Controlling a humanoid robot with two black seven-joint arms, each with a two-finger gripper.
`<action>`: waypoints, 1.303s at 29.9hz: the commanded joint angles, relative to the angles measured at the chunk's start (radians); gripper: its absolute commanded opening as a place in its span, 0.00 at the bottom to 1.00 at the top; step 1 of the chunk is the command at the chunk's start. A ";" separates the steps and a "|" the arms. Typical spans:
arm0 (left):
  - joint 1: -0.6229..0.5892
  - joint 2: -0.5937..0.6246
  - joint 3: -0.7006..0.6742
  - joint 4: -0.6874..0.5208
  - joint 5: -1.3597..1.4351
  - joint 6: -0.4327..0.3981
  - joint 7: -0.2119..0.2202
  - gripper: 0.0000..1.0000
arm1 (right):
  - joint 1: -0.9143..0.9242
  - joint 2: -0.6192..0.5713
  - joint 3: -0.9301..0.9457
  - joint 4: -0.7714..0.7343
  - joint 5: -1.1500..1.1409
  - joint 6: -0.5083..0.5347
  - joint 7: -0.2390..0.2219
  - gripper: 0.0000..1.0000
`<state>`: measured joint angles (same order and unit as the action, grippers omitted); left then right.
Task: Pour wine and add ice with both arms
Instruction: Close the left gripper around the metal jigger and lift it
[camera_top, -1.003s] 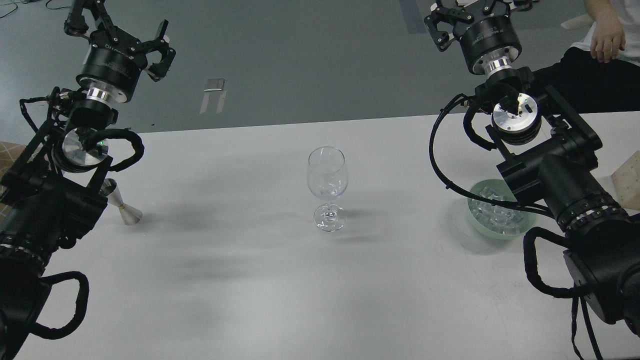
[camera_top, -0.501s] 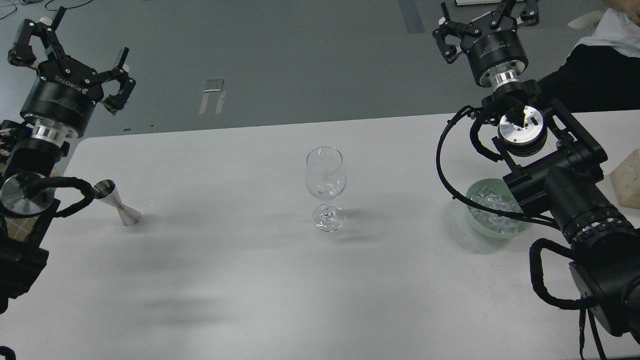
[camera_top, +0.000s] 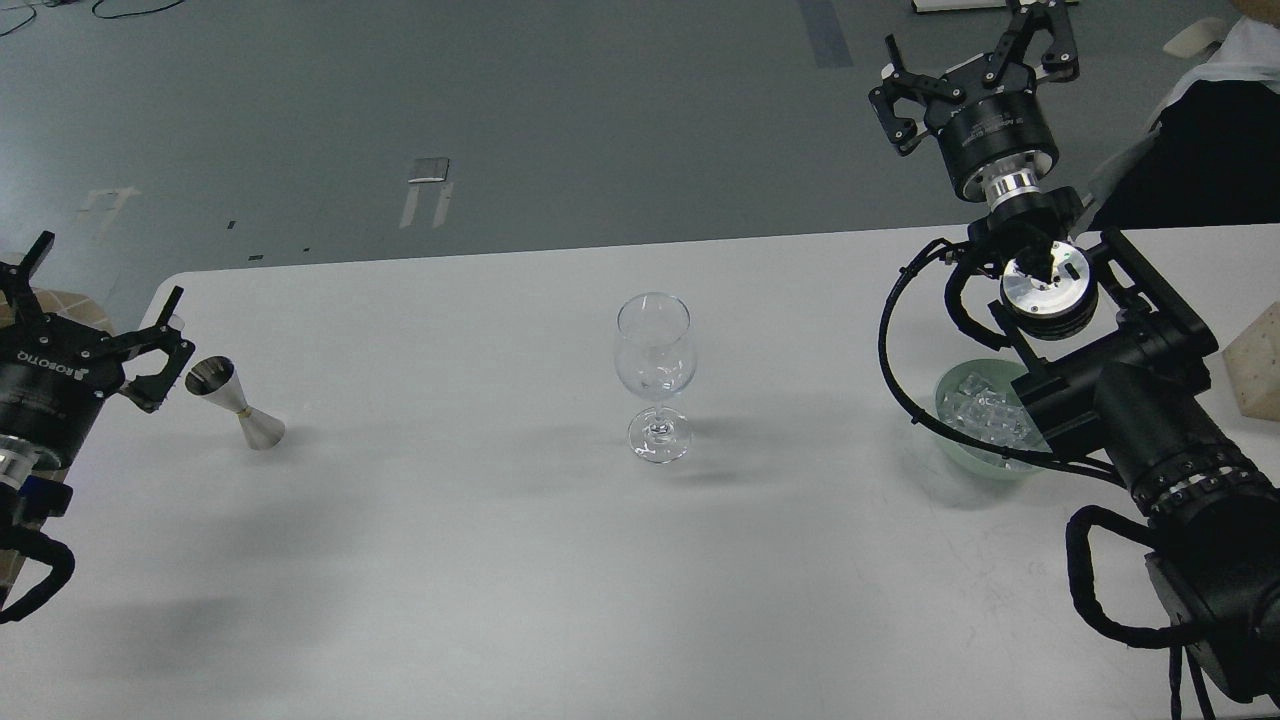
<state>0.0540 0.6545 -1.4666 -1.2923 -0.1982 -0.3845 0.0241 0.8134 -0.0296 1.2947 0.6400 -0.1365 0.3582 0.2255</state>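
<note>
An empty clear wine glass (camera_top: 653, 375) stands upright in the middle of the white table (camera_top: 520, 560). A steel jigger (camera_top: 235, 402) stands tilted at the left. A pale green bowl (camera_top: 962, 440) with several clear ice cubes (camera_top: 983, 412) sits at the right, partly hidden by my right arm. My left gripper (camera_top: 95, 305) is open and empty, held well above the table at the left edge, left of the jigger in the picture. My right gripper (camera_top: 975, 55) is open and empty, raised high beyond the table's far edge, above the bowl.
A beige block (camera_top: 1258, 360) lies at the table's right edge. A seated person in dark trousers (camera_top: 1215, 150) is at the far right behind the table. Grey floor lies beyond the far edge.
My left arm has dropped down and to the left, its gripper now lower but still well above the table. My right gripper has shifted slightly right and stayed raised. The person's hand has left the view.
</note>
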 joint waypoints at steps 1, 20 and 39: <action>0.064 -0.035 -0.008 0.001 -0.099 0.000 0.028 0.98 | -0.013 0.000 0.000 0.001 0.000 -0.001 0.000 1.00; 0.264 -0.296 -0.106 -0.099 -0.116 0.030 0.080 0.97 | -0.034 -0.009 0.000 0.001 0.000 -0.002 0.000 1.00; 0.196 -0.338 -0.129 -0.036 -0.116 0.049 0.137 0.98 | -0.043 -0.004 0.000 0.015 0.000 -0.007 0.000 1.00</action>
<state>0.2566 0.3259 -1.5961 -1.3328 -0.3122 -0.3365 0.1582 0.7741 -0.0333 1.2946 0.6460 -0.1366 0.3529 0.2245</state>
